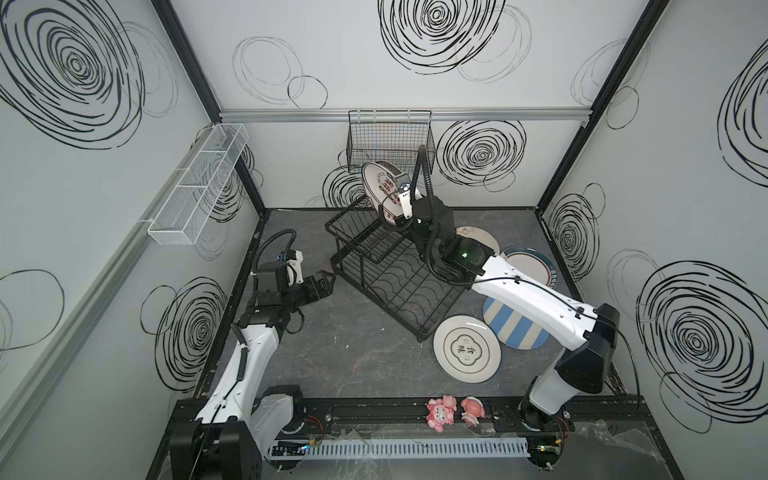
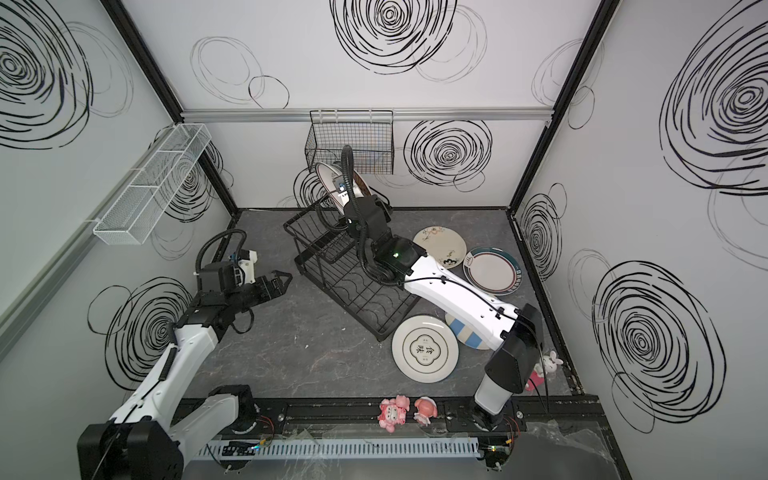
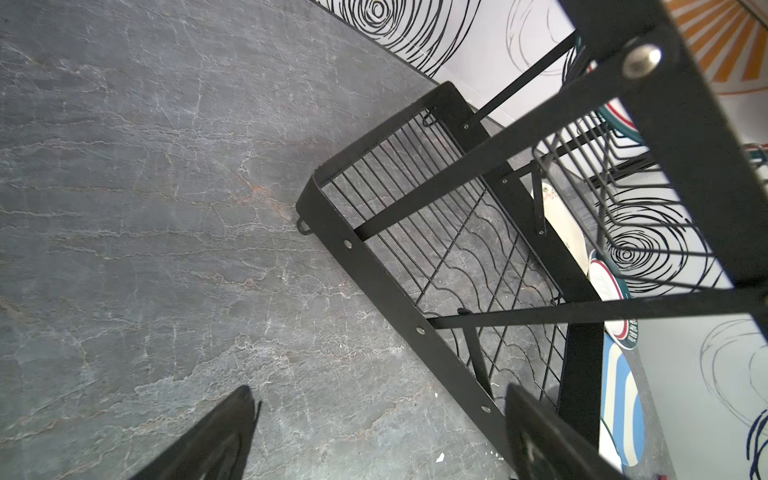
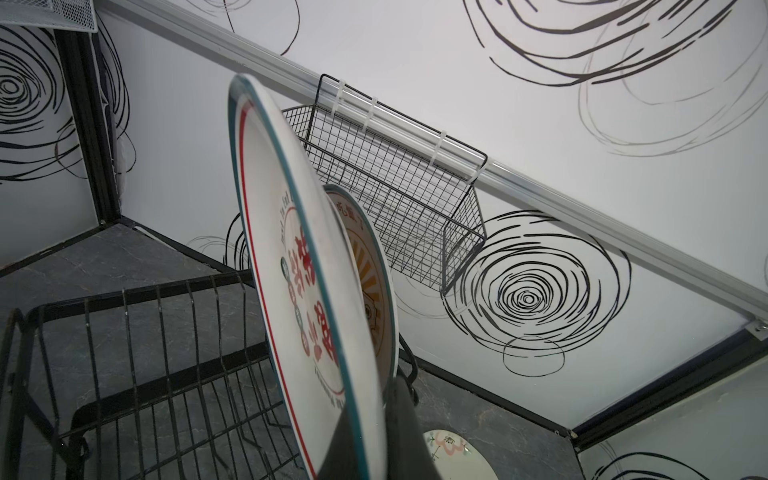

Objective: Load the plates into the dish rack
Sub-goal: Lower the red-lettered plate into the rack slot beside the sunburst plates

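Observation:
My right gripper (image 1: pixel 397 221) (image 4: pixel 374 444) is shut on the lower rim of a teal-rimmed plate with red characters (image 1: pixel 376 187) (image 2: pixel 328 183) (image 4: pixel 291 257). It holds that plate on edge above the raised upper basket of the black dish rack (image 1: pixel 399 291) (image 2: pixel 357 295) (image 4: pixel 166 374). An orange sunburst plate (image 4: pixel 370 291) stands close behind it. Several plates lie flat to the right of the rack: flower-drawn (image 1: pixel 478 237), teal-rimmed (image 1: pixel 532 266), blue-striped (image 1: pixel 511 328) and green-medallion (image 1: pixel 467 348). My left gripper (image 1: pixel 328 282) (image 3: pixel 378 415) is open and empty, low beside the rack's left edge (image 3: pixel 374 270).
A black fine-grid basket (image 1: pixel 390 141) hangs on the back wall just behind the held plate. A white mesh basket (image 1: pixel 199 183) is fixed to the left wall. Pink figurines (image 1: pixel 440 411) sit on the front rail, and a rabbit figurine (image 2: pixel 548 361) is by the right arm's base.

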You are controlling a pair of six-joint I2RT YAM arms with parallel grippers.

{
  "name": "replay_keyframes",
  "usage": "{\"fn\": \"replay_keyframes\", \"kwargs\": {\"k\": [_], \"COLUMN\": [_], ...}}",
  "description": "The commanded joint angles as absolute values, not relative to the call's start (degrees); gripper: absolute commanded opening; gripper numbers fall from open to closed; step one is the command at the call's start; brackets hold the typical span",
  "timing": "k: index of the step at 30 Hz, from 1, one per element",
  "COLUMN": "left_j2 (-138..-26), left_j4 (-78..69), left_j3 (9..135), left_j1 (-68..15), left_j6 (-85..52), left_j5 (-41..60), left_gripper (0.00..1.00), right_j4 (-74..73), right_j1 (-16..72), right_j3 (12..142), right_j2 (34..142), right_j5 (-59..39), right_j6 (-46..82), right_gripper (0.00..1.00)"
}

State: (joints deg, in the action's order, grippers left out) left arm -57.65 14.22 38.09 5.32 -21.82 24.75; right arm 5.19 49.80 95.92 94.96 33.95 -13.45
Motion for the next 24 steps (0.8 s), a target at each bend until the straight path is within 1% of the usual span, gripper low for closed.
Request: {"fn": "replay_keyframes", "kwargs": {"k": [1, 10, 24], "left_j2": [-57.94, -57.5, -58.1], "left_j4": [12.57, 12.59, 12.23], "left_j3": [37.27, 37.36, 37.24], "left_j1": [5.71, 6.06, 6.68], "left_j6": [-20.64, -20.4, -20.61], "left_j5": [26.04, 25.44, 26.8], "left_gripper": [0.96, 0.96, 0.96], "right_j4": [1.15, -1.12, -0.04], "right_j1": [49.42, 49.33, 49.11], "right_j3": [96.01, 95.24, 94.46], "right_j2": [95.3, 96.38, 97.93], "right_j5": [33.77, 37.35, 35.99], "right_j6": [-12.65, -14.86, -13.22], "right_gripper": [0.0, 0.0, 0.0]}}
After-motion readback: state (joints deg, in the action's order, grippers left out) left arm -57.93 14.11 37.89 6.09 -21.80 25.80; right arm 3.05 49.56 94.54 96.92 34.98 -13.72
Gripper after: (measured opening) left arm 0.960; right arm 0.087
